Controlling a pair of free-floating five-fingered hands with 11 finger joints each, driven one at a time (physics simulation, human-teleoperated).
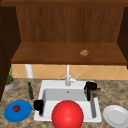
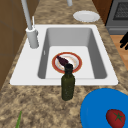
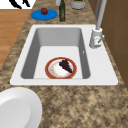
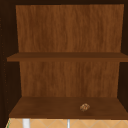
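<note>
On my front view the left hand (image 1: 38, 105) hangs at the front-left corner of the sink (image 1: 93, 117), and the right hand (image 1: 90, 87) hangs over the sink's right rim, further back. For both I cannot tell whether they are open or closed. A small brownish thing (image 1: 96, 92) sits right against the right hand at its 4 o'clock; whether it is held, I cannot tell.

What matters to me is the red-rimmed plate (image 2: 78, 65) lying flat near the middle of the basin floor. It carries a dark bunch of grapes (image 2: 62, 60) on the half toward the faucet (image 2: 32, 37), with the bunch's long axis running diagonally across the plate.

In the left side view a hand, which I take for the right one, floats out past the front edge of the surface (image 2: 37, 105), and the plate lies at about 8 o'clock from it. In the right side view the other hand, likely the left, is near the blue plate (image 3: 37, 15), and the red-rimmed plate is at about 5 o'clock from it. Both hands stand well apart from the plate, and I judge neither clearly nearer.

In the front view a big red round shape (image 1: 67, 115) covers the basin floor. A dark bottle (image 1: 30, 91) stands at 11 o'clock from the left hand.
</note>
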